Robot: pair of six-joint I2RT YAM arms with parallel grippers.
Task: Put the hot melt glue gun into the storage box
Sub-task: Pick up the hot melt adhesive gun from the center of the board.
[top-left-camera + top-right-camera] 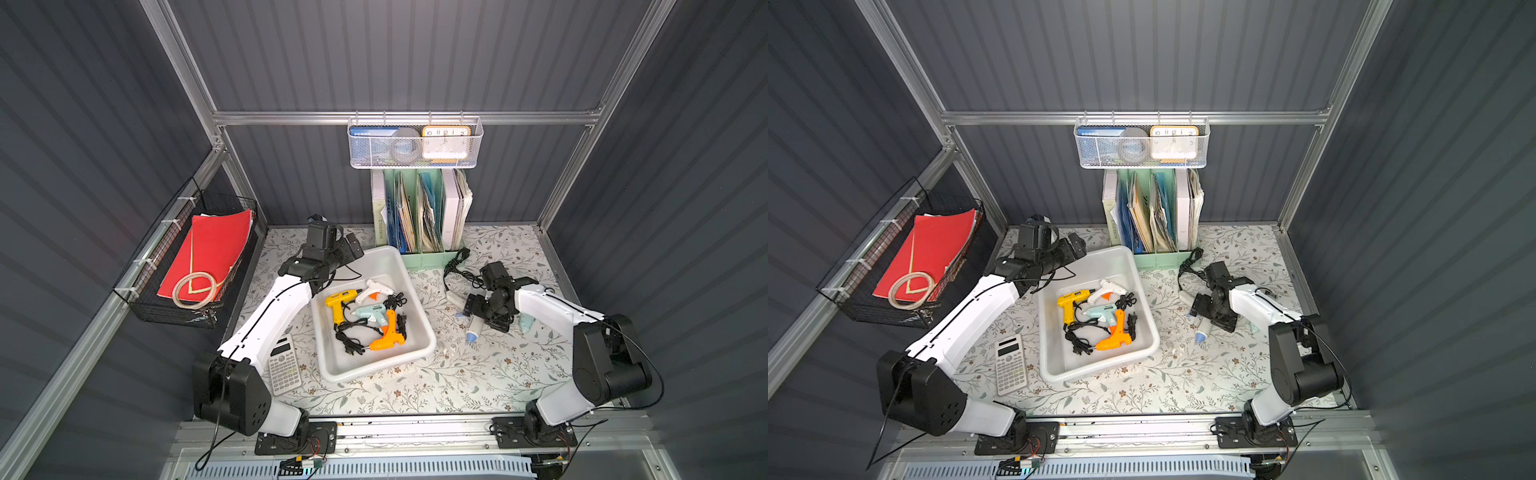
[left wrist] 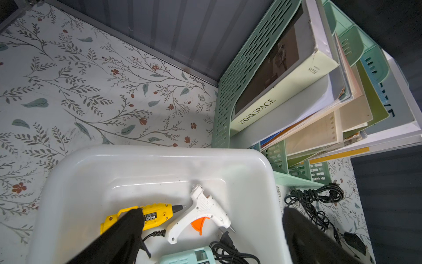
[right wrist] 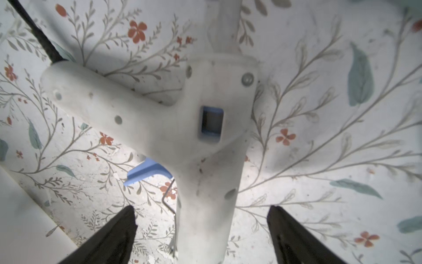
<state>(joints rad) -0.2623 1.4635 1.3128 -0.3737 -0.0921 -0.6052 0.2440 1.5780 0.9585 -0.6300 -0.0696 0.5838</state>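
Observation:
A white hot melt glue gun with a blue trigger lies flat on the floral table, right of the storage box. In both top views only its ends show under my right gripper. That gripper is open and straddles the gun's barrel, with a gap on each side. The white storage box holds yellow, white, mint and orange glue guns with tangled black cords. My left gripper hangs open over the box's far left corner, holding nothing.
A mint-green file holder full of books stands behind the box, with a coiled black cord at its foot. A calculator lies left of the box. A black wire basket hangs on the left wall. A pale mint object lies by my right arm.

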